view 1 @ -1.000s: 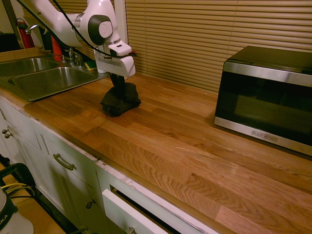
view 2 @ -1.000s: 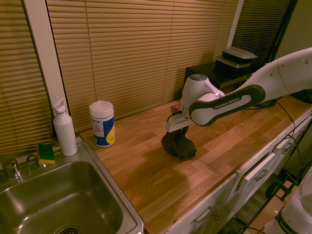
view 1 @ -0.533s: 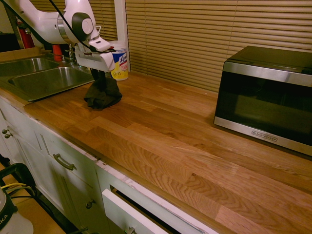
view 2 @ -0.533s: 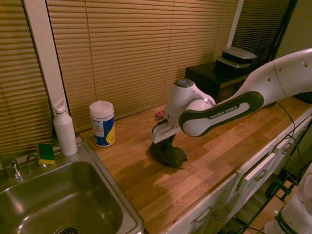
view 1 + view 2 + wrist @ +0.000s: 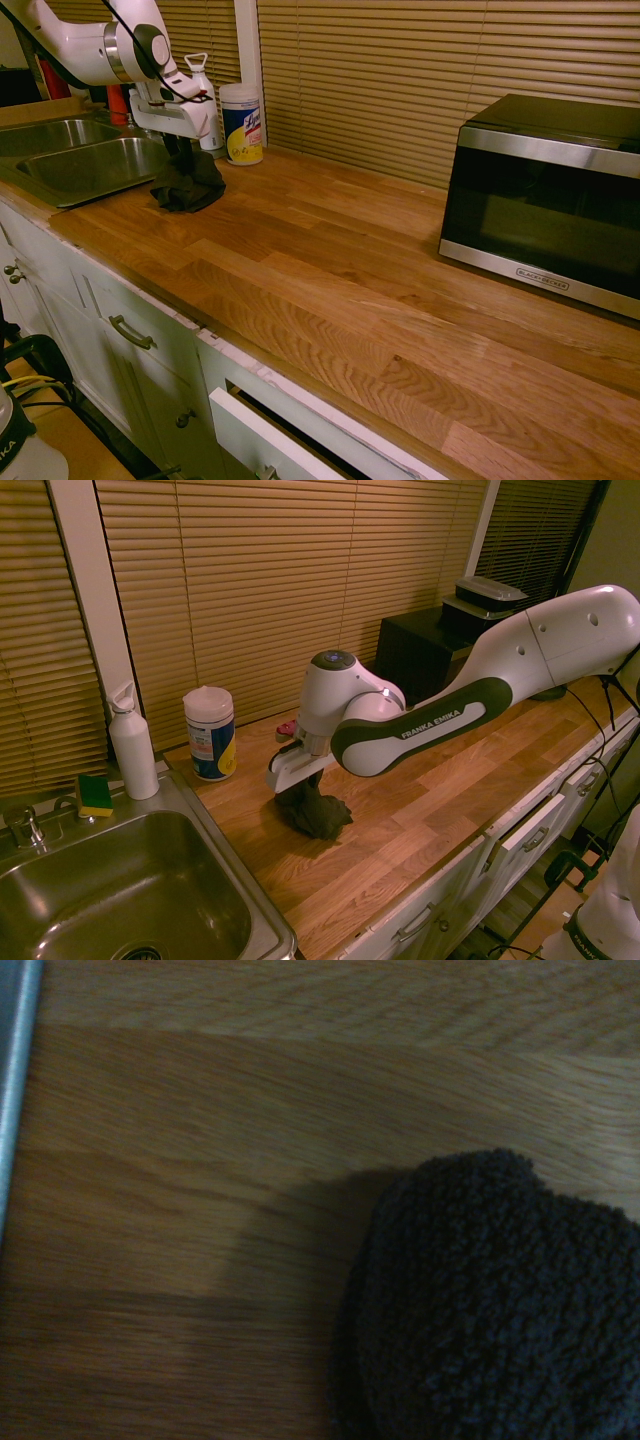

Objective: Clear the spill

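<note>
The gripper (image 5: 181,150) pinches a dark cloth (image 5: 187,186) down on the wooden counter (image 5: 330,260), near the sink's (image 5: 85,165) edge.

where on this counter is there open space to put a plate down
The widest bare stretch of counter runs from the cloth to the microwave, back to the blinds. A smaller free patch lies in front of the cloth toward the counter's front edge. It is crowded by the sink: wipes tub, bottle, sponge and claw.
</note>
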{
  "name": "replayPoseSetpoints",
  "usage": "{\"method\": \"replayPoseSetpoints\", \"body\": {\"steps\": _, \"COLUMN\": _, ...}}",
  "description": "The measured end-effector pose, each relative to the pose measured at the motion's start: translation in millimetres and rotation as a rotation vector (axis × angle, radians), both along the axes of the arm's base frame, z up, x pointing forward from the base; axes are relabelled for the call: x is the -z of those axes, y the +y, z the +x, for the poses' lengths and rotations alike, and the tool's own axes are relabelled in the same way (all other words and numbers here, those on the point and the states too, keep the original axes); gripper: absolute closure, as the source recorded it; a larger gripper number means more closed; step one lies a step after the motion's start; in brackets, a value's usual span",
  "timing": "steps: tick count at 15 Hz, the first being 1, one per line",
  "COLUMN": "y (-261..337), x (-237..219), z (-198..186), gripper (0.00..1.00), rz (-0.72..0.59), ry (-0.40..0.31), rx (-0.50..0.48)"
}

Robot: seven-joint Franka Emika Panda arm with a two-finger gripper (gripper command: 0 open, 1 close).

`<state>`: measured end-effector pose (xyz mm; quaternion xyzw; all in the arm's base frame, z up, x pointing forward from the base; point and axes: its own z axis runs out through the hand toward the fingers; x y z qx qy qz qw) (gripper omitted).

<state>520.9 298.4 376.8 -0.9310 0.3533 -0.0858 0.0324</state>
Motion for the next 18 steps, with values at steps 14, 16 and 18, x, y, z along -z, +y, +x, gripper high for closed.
{"method": "replayPoseSetpoints", "body": {"steps": 14, "y": 4, "x": -21, "z": -3, "gripper": 0.00, "rz": -0.019, "ry": -0.019, "rx": 0.032}}
{"method": "replayPoseSetpoints", "body": {"steps": 16, "y": 4, "x": -43, "z": -10, "gripper": 0.00, "rz": -0.018, "ry": -0.038, "rx": 0.041}}
{"method": "replayPoseSetpoints", "body": {"steps": 18, "y": 4, "x": -64, "z": -19, "gripper": 0.00, "rz": -0.021, "ry": -0.053, "rx": 0.054}}
